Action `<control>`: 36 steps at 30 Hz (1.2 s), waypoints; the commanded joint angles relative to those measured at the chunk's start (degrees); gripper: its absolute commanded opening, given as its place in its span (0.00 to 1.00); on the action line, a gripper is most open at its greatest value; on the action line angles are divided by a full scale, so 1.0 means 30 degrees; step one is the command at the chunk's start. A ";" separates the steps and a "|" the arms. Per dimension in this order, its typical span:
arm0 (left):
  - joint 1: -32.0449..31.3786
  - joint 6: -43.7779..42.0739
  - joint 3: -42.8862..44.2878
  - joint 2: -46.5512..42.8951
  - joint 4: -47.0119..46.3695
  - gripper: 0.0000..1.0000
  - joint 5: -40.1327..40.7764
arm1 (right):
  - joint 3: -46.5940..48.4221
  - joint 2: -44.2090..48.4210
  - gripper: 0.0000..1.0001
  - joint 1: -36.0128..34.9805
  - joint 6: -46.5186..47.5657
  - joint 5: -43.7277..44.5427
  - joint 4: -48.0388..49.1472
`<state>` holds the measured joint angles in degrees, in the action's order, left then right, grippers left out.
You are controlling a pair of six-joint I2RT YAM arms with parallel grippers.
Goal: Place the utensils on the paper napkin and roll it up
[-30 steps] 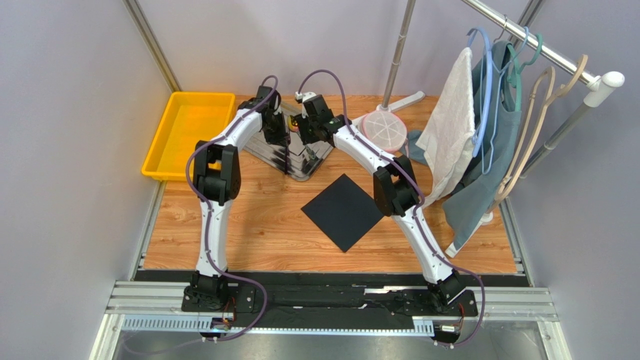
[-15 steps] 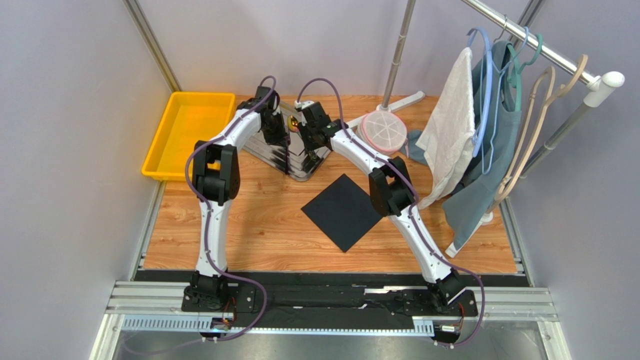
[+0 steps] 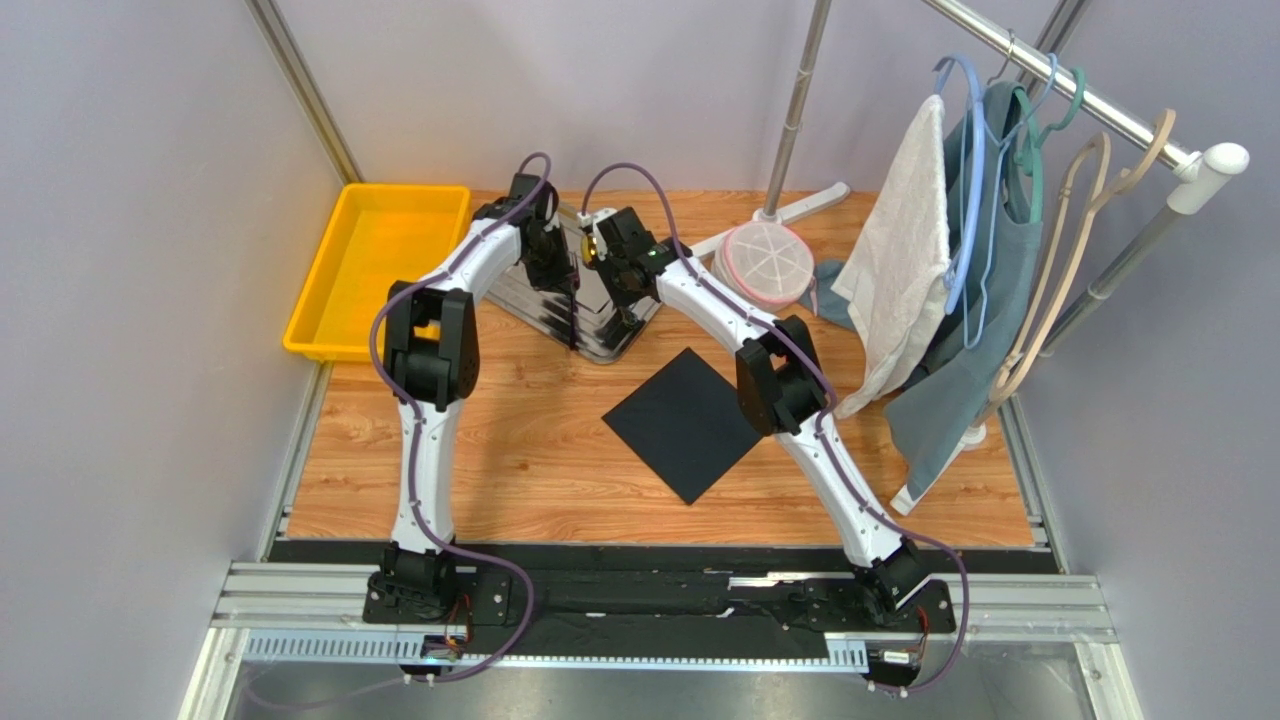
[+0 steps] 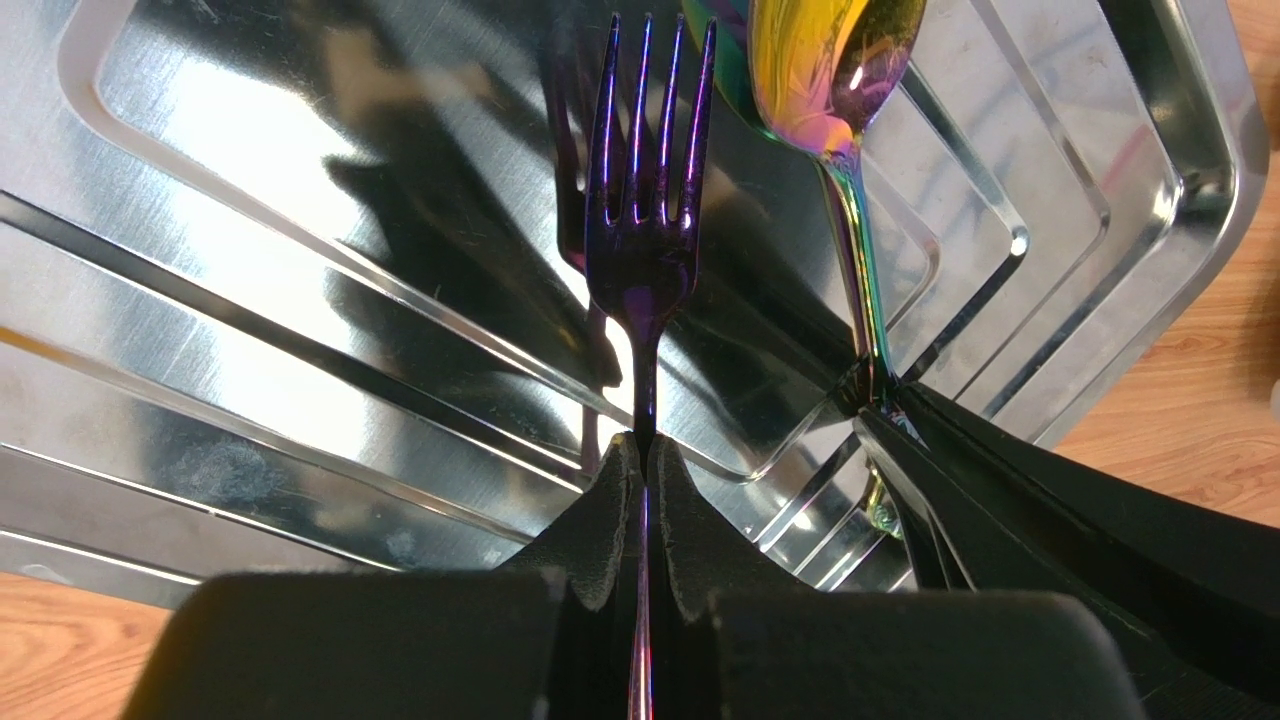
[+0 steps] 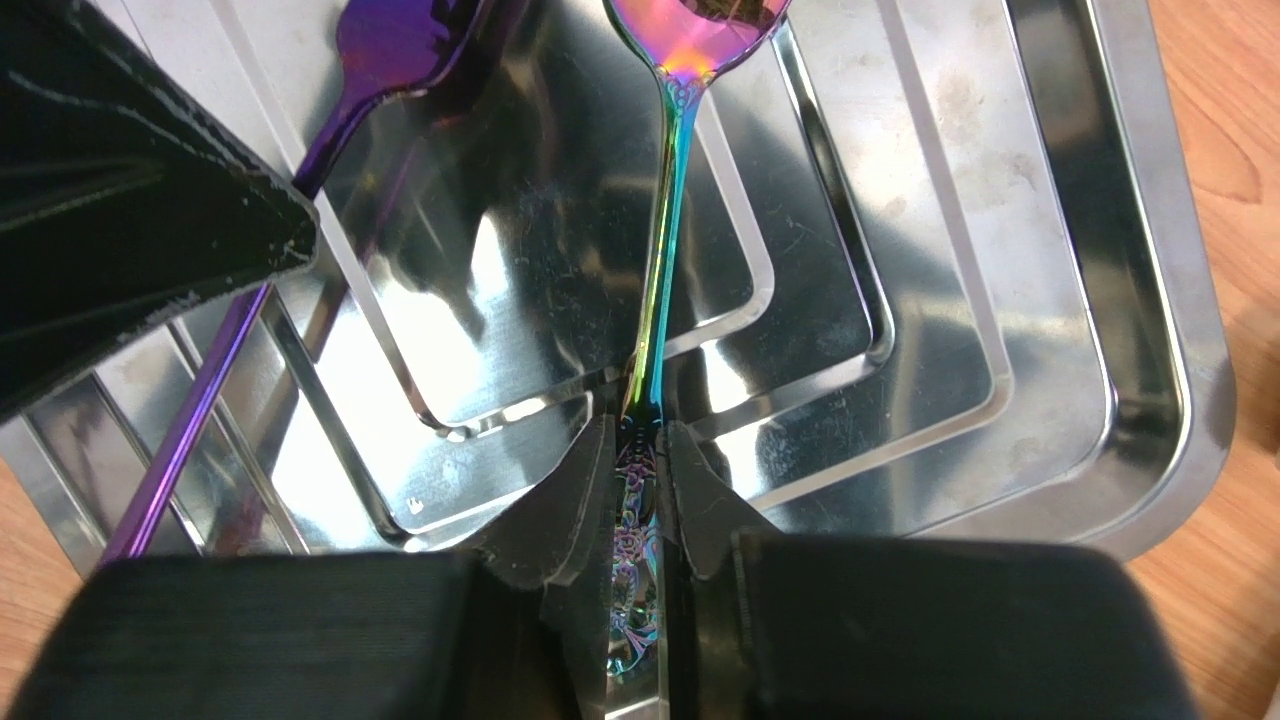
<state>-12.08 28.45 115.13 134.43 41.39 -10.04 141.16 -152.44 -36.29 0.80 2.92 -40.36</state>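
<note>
The purple fork point(image 4: 649, 195) is over the grey metal tray point(image 4: 226, 225), tines pointing away. My left gripper point(image 4: 646, 465) is shut on its thin handle. The spoon point(image 5: 669, 195), gold bowl and greenish handle, is over the same tray point(image 5: 977, 300), and my right gripper point(image 5: 639, 450) is shut on its handle. The spoon point(image 4: 834, 60) also shows to the right of the fork. In the top view both grippers, left point(image 3: 559, 285) and right point(image 3: 609, 288), meet over the tray point(image 3: 639, 323). The black paper napkin point(image 3: 687, 423) lies flat and bare on the table, nearer than the tray.
A yellow bin point(image 3: 376, 263) stands at the far left. A round white and pink lid point(image 3: 766, 258) lies right of the tray. A rack point(image 3: 1082, 90) with a white towel point(image 3: 902, 255) and hangers stands on the right.
My right wrist has moved a little lower over the tray. The left arm and the napkin have not moved.
</note>
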 commanded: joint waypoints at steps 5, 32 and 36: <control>0.0129 0.0361 0.0353 -0.1714 0.0004 0.00 -0.0080 | -0.0703 0.2236 0.00 -0.0119 0.0233 -0.0357 -0.1577; 0.0129 0.0039 -0.0525 -0.2125 -0.0143 0.00 -0.0285 | -0.1499 0.2944 0.61 0.0408 0.0115 -0.0680 -0.0200; 0.0129 0.0156 -0.0409 -0.1949 -0.0143 0.00 -0.0401 | -0.1205 0.2096 0.60 0.0408 0.0086 -0.0709 0.0005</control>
<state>-11.97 28.42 113.67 132.75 41.34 -10.28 135.00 -143.41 -35.42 1.56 0.97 -43.24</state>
